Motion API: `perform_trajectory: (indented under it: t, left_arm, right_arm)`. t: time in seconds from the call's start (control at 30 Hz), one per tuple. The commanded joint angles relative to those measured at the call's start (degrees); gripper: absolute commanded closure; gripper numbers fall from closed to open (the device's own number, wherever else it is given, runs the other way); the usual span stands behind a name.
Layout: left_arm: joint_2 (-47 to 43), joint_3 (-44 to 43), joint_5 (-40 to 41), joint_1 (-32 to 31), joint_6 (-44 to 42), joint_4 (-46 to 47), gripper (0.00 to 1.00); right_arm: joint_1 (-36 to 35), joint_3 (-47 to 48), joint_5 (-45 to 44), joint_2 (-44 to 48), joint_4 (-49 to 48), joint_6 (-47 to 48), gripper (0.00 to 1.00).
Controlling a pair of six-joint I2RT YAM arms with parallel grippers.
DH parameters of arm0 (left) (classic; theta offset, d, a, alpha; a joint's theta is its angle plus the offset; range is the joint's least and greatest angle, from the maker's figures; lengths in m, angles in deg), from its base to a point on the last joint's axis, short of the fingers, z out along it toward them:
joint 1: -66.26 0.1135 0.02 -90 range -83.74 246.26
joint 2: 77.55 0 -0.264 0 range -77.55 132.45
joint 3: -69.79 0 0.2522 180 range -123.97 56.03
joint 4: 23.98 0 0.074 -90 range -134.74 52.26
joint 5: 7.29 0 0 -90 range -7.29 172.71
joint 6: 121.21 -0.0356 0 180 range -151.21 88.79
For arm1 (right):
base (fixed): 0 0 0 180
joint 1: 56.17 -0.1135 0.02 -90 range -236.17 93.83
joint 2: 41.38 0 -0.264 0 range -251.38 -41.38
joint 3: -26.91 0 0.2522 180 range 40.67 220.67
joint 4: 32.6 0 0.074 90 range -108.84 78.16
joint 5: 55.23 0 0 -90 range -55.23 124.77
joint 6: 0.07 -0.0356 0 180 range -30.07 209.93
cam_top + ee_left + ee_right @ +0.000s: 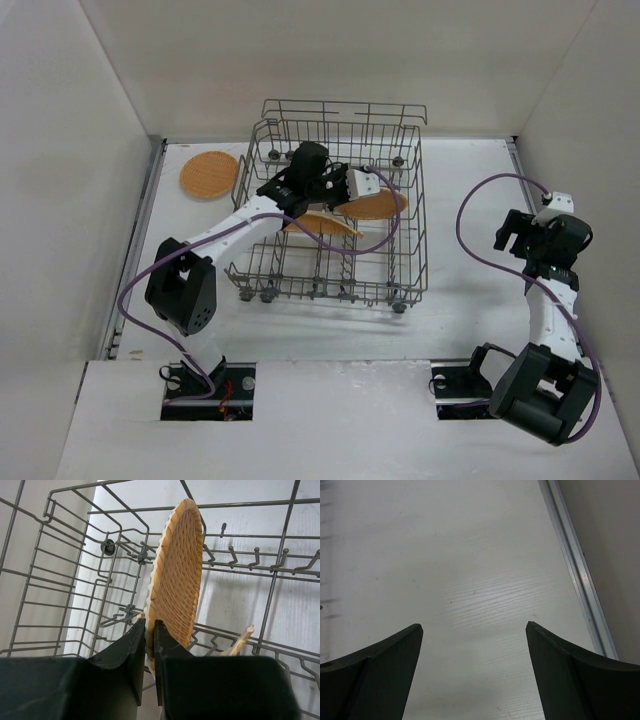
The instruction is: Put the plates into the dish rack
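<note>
The grey wire dish rack (417,225) stands mid-table. My left gripper (366,194) reaches into it from the left, shut on the rim of an orange-tan woven plate (388,205). In the left wrist view that plate (177,575) stands on edge between the rack's wires (75,580), with the left gripper (149,630) pinching its rim. A second plate (325,226) leans inside the rack, and its edge (241,639) shows beside the held one. A third plate (209,175) lies flat on the table left of the rack. My right gripper (508,236) hangs open over bare table (474,626), holding nothing.
White walls enclose the table on the left, back and right. An aluminium rail (580,570) runs along the table's right edge, close to the right gripper. The rack has tall sides and small wheels (399,306) at its base. A purple cable (465,215) loops off the right arm.
</note>
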Motion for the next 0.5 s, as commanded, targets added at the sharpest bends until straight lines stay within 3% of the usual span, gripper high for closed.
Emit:
perform_trajectory:
  t: [0.0,0.47]
  left_arm:
    - [-1.53,-1.38,-2.36,0.0,0.05,3.46,0.96]
    - [-3.29,-6.3,-2.54,0.17,-2.5,-1.91,0.96]
  right_arm:
    - [0.52,1.57,-0.14,0.58,-1.78,-0.82,0.1]
    - [0.34,1.13,0.21,1.28,-2.13,-0.82,0.1]
